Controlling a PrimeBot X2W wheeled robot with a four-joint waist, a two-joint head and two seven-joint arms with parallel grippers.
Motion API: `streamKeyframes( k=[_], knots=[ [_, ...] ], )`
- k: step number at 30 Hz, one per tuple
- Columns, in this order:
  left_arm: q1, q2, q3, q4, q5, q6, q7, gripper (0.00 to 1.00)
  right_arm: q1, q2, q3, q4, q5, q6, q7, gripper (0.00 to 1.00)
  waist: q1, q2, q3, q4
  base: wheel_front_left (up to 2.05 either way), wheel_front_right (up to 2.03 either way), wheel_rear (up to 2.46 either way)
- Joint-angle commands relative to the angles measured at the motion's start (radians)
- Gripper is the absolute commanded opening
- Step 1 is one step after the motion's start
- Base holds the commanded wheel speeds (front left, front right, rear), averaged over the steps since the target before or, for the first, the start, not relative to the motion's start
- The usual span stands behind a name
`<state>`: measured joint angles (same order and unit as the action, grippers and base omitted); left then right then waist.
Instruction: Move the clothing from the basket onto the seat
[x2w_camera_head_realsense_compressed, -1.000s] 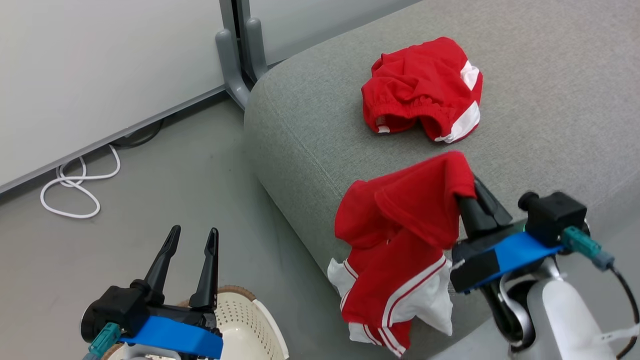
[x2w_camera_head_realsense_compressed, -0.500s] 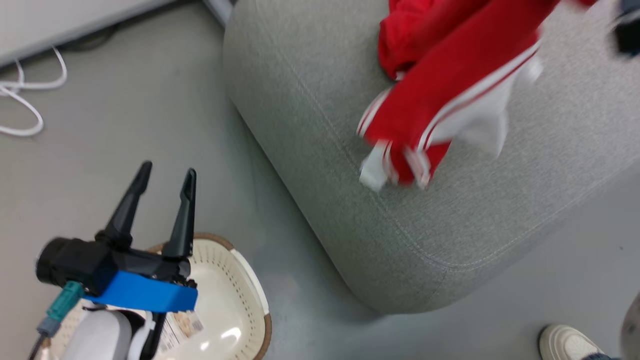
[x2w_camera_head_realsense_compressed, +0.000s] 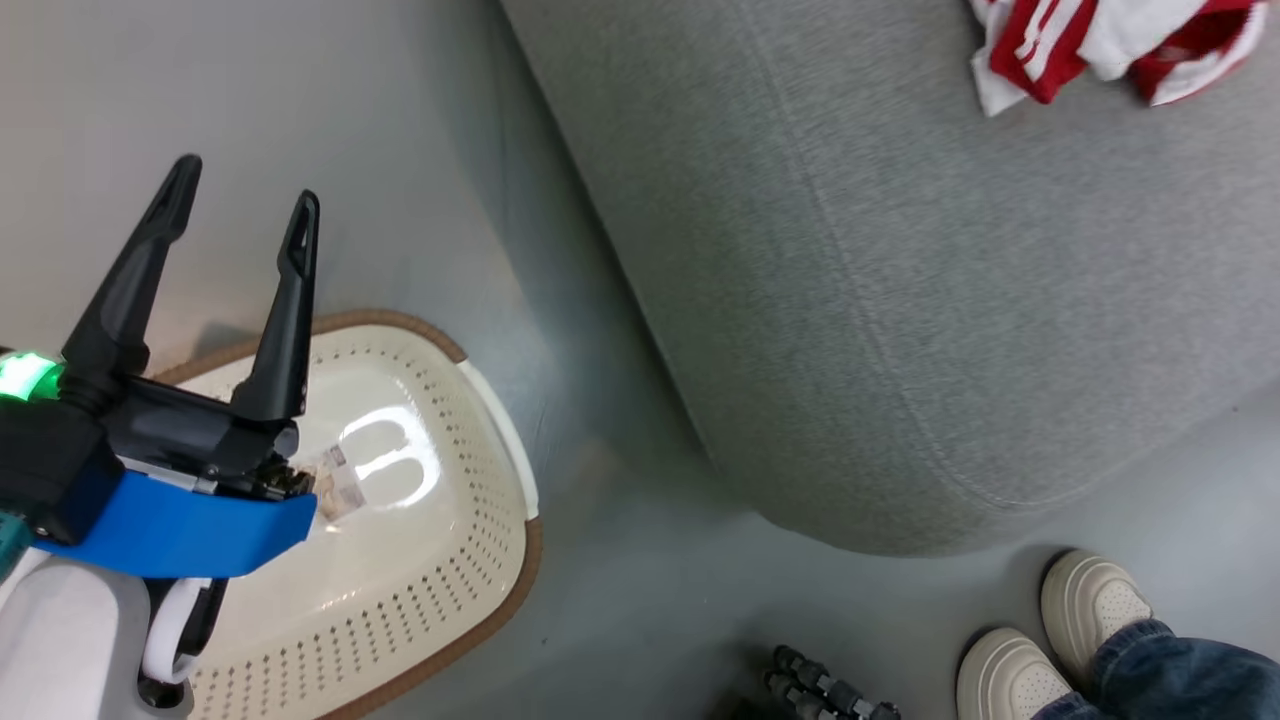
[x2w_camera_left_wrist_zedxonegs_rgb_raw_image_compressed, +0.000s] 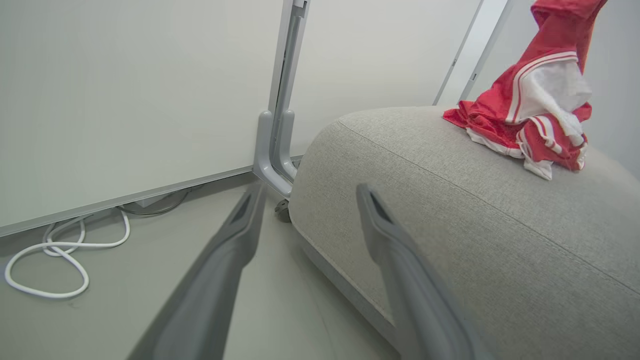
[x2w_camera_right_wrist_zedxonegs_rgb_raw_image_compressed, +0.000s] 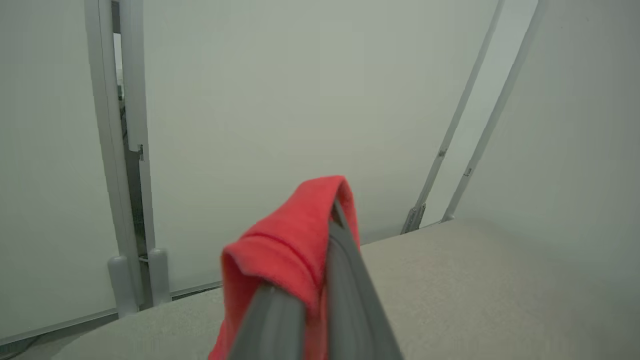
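The striped red and white clothing (x2w_camera_left_wrist_zedxonegs_rgb_raw_image_compressed: 540, 100) hangs from above, and its lower end rests on top of the light-grey seat (x2w_camera_left_wrist_zedxonegs_rgb_raw_image_compressed: 475, 225). In the right wrist view my right gripper (x2w_camera_right_wrist_zedxonegs_rgb_raw_image_compressed: 334, 212) is shut on a fold of this red fabric (x2w_camera_right_wrist_zedxonegs_rgb_raw_image_compressed: 290, 240), raised above the seat (x2w_camera_right_wrist_zedxonegs_rgb_raw_image_compressed: 475, 280). The head view catches just the garment's lower end (x2w_camera_head_realsense_compressed: 1100, 40) at the top right, on the seat (x2w_camera_head_realsense_compressed: 900, 250). My left gripper (x2w_camera_head_realsense_compressed: 245, 185) is open with nothing in it, over the cream basket (x2w_camera_head_realsense_compressed: 470, 520) on the floor. Nothing but a paper label lies inside the basket. In its own wrist view the left gripper (x2w_camera_left_wrist_zedxonegs_rgb_raw_image_compressed: 310, 195) faces the seat's corner.
A person's two pale shoes (x2w_camera_head_realsense_compressed: 1090, 600) stand on the floor by the seat's front corner, beside a dark tripod-like object (x2w_camera_head_realsense_compressed: 820, 690). A white cable (x2w_camera_left_wrist_zedxonegs_rgb_raw_image_compressed: 50, 250) loops on the floor below the wall panels, and a grey panel foot (x2w_camera_left_wrist_zedxonegs_rgb_raw_image_compressed: 272, 160) stands behind the seat.
The head camera has tipped downward, bringing the basket and the shoes into view. My right gripper has carried the striped garment from the seat's front edge up and farther onto the seat. The left gripper stays open.
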<state>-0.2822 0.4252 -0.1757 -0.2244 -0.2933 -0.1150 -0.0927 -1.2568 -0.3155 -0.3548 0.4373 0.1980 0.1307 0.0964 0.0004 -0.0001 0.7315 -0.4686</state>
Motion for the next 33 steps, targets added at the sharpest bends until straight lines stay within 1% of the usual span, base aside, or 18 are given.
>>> streamKeyframes(
  k=[1,4,7,8,9,10,15,20,26,30,33],
  knots=[
    [-0.027,0.005,0.001,-0.016,0.005,0.003,0.006,1.0,0.02,0.008,-0.012,0.039,-0.02,0.0,-0.014,0.0,-0.0004,0.0001,0.052,0.045,0.0,0.0,0.0],
    [-0.037,0.006,-0.001,-0.033,0.007,0.007,0.011,1.0,0.053,0.026,-0.032,0.142,-0.052,0.0,-0.032,0.0,-0.0004,0.0001,0.071,0.057,0.0,0.0,0.0],
    [-0.043,0.001,-0.01,-0.025,0.002,0.008,0.005,1.0,0.079,0.01,-0.05,0.237,-0.109,0.0,-0.054,0.0,-0.0004,0.0001,0.073,0.073,0.0,0.0,0.0],
    [-0.045,-0.002,-0.012,-0.019,0.001,0.008,0.001,1.0,0.089,0.01,-0.061,0.27,-0.127,0.0,-0.061,0.11,-0.0004,0.0001,0.071,0.077,0.0,0.0,0.0],
    [-0.045,-0.005,-0.015,-0.013,-0.002,0.008,-0.003,1.0,0.1,0.013,-0.07,0.3,-0.146,0.0,-0.067,0.49,-0.0004,0.0001,0.066,0.082,0.0,0.0,0.0],
    [-0.046,-0.008,-0.017,-0.007,-0.003,0.008,-0.009,1.0,0.106,0.017,-0.072,0.324,-0.161,0.0,-0.073,1.0,-0.0004,0.0001,0.06,0.086,0.0,0.0,0.0],
    [-0.039,-0.033,-0.04,0.057,-0.016,0.005,-0.049,1.0,0.134,0.035,-0.098,0.421,-0.203,0.0,-0.103,1.0,-0.0004,0.0001,-0.004,0.109,0.0,0.0,0.0],
    [-0.009,-0.074,-0.066,0.154,-0.04,0.0,-0.11,1.0,0.18,0.055,-0.065,0.47,-0.217,0.0,-0.146,1.0,-0.0004,0.0001,-0.132,0.133,0.0,0.0,0.0],
    [0.054,-0.151,-0.059,0.295,-0.089,0.007,-0.161,1.0,0.305,0.069,0.041,0.476,-0.202,0.0,-0.187,1.0,-0.0004,0.0001,-0.333,0.174,0.0,0.0,0.0],
    [0.106,-0.204,-0.037,0.371,-0.11,0.015,-0.171,1.0,0.418,0.091,0.137,0.431,-0.172,0.0,-0.22,1.0,-0.0004,0.0001,-0.452,0.21,0.0,0.0,0.0],
    [0.145,-0.233,-0.003,0.404,-0.118,0.023,-0.173,1.0,0.519,0.099,0.204,0.366,-0.139,0.0,-0.241,1.0,-0.0004,0.0001,-0.521,0.242,0.0,0.0,0.0]
  ],
)
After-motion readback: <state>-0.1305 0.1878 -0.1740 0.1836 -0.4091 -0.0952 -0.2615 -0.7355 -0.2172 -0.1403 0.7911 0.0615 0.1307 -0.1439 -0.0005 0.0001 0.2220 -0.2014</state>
